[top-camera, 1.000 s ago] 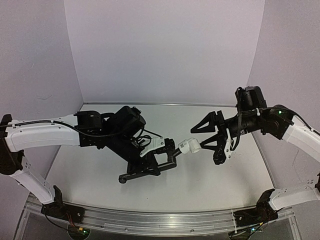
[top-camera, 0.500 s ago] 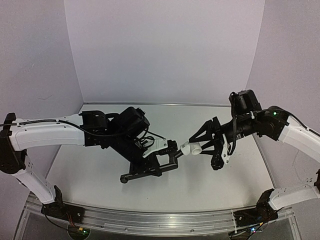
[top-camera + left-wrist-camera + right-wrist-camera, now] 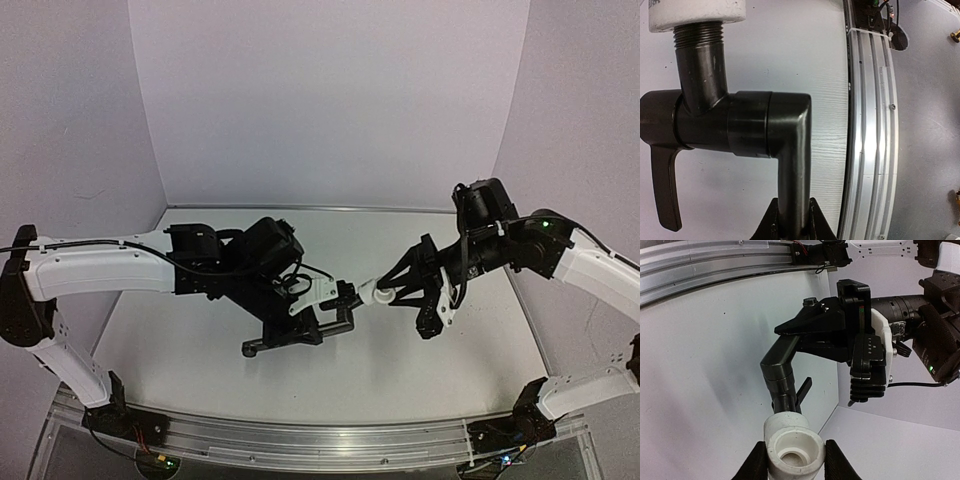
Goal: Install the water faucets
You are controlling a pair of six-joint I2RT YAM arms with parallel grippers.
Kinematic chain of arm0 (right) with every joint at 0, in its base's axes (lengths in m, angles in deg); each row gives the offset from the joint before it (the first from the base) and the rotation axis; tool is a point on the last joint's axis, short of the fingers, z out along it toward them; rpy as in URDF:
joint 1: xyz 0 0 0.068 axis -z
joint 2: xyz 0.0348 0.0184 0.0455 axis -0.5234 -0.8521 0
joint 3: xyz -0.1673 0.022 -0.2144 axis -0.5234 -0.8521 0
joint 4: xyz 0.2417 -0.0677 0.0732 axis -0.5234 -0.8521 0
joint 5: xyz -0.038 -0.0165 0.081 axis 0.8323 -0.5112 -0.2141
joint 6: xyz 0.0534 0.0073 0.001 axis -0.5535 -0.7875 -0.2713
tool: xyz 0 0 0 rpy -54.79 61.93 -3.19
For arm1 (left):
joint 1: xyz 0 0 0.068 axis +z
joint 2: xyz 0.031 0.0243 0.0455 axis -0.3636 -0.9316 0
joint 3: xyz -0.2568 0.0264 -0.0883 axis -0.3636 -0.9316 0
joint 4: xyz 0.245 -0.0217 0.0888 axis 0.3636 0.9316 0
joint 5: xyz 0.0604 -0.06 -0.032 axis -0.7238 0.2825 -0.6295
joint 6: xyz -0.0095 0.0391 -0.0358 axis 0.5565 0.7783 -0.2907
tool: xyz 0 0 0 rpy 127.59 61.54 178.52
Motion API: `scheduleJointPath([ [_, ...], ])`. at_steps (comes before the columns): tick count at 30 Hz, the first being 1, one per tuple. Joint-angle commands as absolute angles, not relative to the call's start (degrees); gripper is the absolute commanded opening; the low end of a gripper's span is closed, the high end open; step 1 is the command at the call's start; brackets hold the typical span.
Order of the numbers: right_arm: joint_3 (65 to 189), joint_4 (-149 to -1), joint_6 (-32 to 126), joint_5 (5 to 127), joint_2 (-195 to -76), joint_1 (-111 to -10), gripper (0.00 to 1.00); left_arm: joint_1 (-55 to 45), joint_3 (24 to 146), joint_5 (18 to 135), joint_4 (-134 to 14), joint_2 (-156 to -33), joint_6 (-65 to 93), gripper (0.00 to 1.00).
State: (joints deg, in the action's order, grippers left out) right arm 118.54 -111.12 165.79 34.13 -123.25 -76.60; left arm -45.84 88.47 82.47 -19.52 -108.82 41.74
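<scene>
White fitting (image 3: 792,447) pinched by right hand (image 3: 796,466); left hand (image 3: 791,227) clamps black pipe (image 3: 790,135).

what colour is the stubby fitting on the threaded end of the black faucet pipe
White. The stubby tubular plastic fitting shows best in the right wrist view.

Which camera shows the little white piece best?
The right wrist view: the white fitting fills the foreground, hollow end facing the camera, between the fingers of the right gripper. The left wrist view catches only its edge atop the threaded black pipe; the top view shows it tiny.
</scene>
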Motion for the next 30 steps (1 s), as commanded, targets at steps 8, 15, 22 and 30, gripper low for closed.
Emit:
scheduleJointPath([
  [8, 127.9, -110.3, 136.0, 34.8, -128.1, -77.2, 0.31, -49.2, 88.8, 67.8, -30.9, -105.0, 47.6, 0.00],
  [15, 131.1, -110.2, 117.2, 38.5, -130.9, -77.3, 0.36, -50.6, 86.6, 61.5, -33.7, -104.0, 49.3, 0.00],
  [22, 132.9, -110.0, 104.8, 41.5, -132.5, -77.2, 0.42, -51.6, 85.5, 58.3, -34.7, -103.7, 50.4, 0.00],
  [30, 132.5, -110.0, 102.3, 46.5, -133.1, -77.3, 0.45, -52.3, 84.8, 56.6, -35.1, -103.3, 50.7, 0.00],
])
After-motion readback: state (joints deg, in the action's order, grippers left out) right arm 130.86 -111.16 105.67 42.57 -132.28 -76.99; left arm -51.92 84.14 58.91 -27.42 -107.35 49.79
